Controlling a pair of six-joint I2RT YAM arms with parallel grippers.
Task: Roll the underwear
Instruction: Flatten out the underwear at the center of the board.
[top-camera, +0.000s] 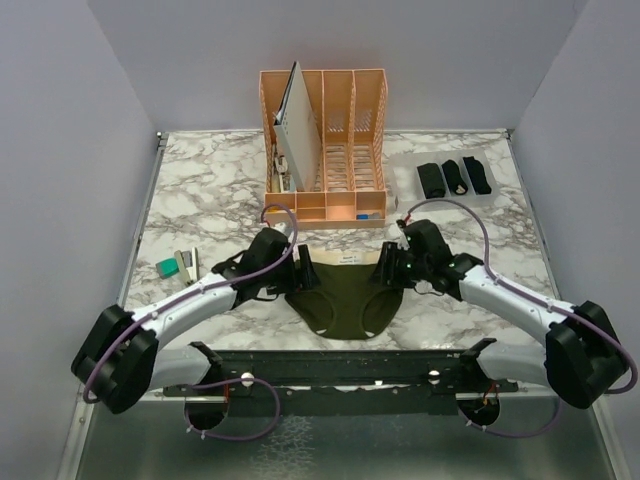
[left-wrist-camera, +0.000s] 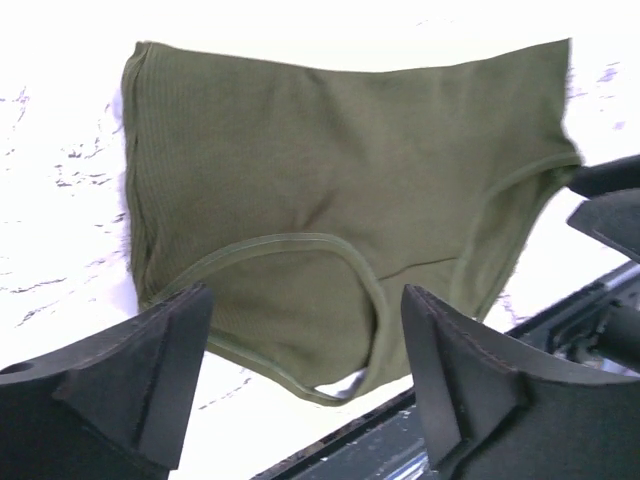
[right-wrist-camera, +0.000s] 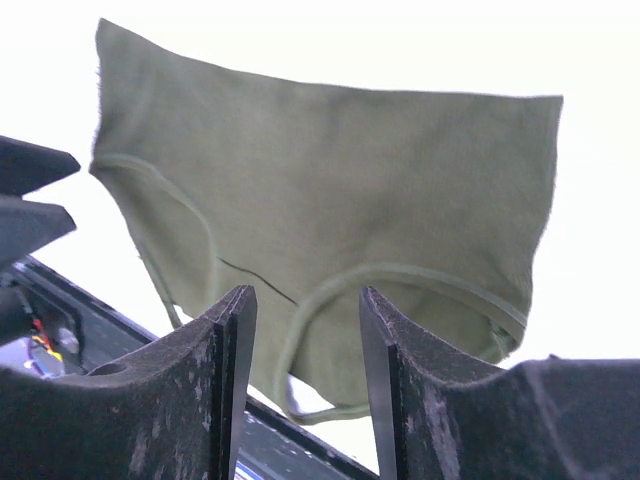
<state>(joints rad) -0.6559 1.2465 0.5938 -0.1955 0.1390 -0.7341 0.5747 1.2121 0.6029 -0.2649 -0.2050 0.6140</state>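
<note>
briefs spread before rack | rolls right of rack, perhaps touching

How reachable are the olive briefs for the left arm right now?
Likely yes: the left gripper hangs open right at the edge of the olive briefs, with nothing between them.

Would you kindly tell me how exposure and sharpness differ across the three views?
Top view: evenly lit, the table showing crisp marble veins, the olive underwear dark but clear. Left wrist view: the table blown out almost white, the underwear's ribbing sharp, the left fingers dark. Right wrist view: the table pure white glare, the underwear pale and hazy, the right fingers grainy.
</note>
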